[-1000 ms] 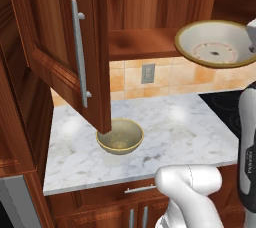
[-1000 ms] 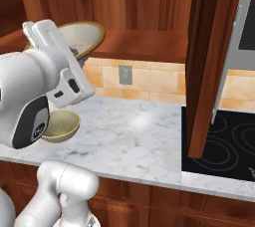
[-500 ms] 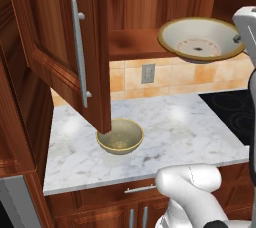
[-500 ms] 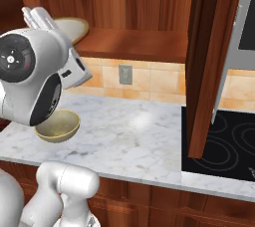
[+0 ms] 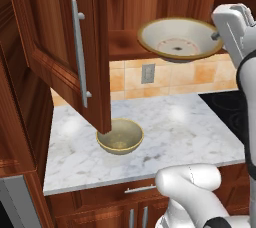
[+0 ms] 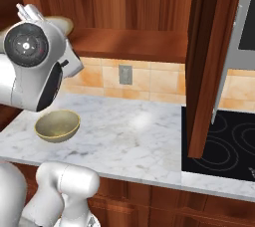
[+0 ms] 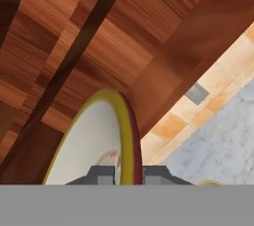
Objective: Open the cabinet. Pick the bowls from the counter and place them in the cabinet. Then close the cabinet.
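The shallower bowl (image 5: 180, 39), tan-rimmed with a speckled inside, hangs in the air in front of the open cabinet's shelf (image 5: 122, 47). My gripper (image 5: 218, 34) is shut on its right rim. In the hand view the bowl's rim (image 7: 119, 131) runs edge-on between my gripper's (image 7: 130, 175) two fingertips. The deep olive-tan bowl (image 5: 120, 136) (image 6: 57, 125) sits upright on the white marble counter (image 5: 175, 127), below the corner of the left cabinet door (image 5: 60, 47). Both cabinet doors stand open.
The right cabinet door (image 6: 209, 61) swings out over the black stovetop (image 6: 224, 141). A wall outlet (image 5: 147, 73) sits in the tiled backsplash. Lower drawers with short handles (image 5: 140, 189) run under the counter.
The arm has carried the shallow bowl to the left and slightly up, closer to the cabinet shelf. The deep bowl has stayed where it was.
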Available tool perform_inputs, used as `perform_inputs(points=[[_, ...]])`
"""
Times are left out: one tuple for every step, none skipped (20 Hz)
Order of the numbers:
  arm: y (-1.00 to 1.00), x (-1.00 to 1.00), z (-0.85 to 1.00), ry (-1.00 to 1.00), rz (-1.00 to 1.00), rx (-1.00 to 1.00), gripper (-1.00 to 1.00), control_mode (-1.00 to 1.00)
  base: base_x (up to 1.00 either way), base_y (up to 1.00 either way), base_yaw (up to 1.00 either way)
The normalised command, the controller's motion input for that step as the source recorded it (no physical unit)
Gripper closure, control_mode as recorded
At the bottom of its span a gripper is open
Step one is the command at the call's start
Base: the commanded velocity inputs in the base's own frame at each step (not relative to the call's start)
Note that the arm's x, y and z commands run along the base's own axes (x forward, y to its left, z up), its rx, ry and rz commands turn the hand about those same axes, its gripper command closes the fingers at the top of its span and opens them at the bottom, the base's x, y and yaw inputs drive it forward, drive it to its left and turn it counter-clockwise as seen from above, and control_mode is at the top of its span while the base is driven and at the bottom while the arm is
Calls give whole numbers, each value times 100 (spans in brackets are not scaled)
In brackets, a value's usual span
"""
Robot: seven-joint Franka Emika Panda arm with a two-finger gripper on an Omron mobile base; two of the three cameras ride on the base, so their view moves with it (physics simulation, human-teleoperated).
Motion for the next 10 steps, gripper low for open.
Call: perform_inputs(points=[[40,46,-9,0,10,0,100,-100,0,0,0],[36,46,-15,0,10,0,100,-100,0,0,0],[34,54,-16,0,9,0,100,-100,0,0,0],[34,54,-19,0,7,0,100,-100,0,0,0],[31,60,-21,0,7,0,100,-100,0,0,0],[27,62,-31,0,7,5,100,-100,0,0,0],[26,64,-32,0,6,5,100,-100,0,0,0],[26,66,-33,0,6,6,100,-100,0,0,0],[24,68,-34,0,6,5,100,-100,0,0,0],[26,69,-34,0,6,5,100,-100,0,0,0]])
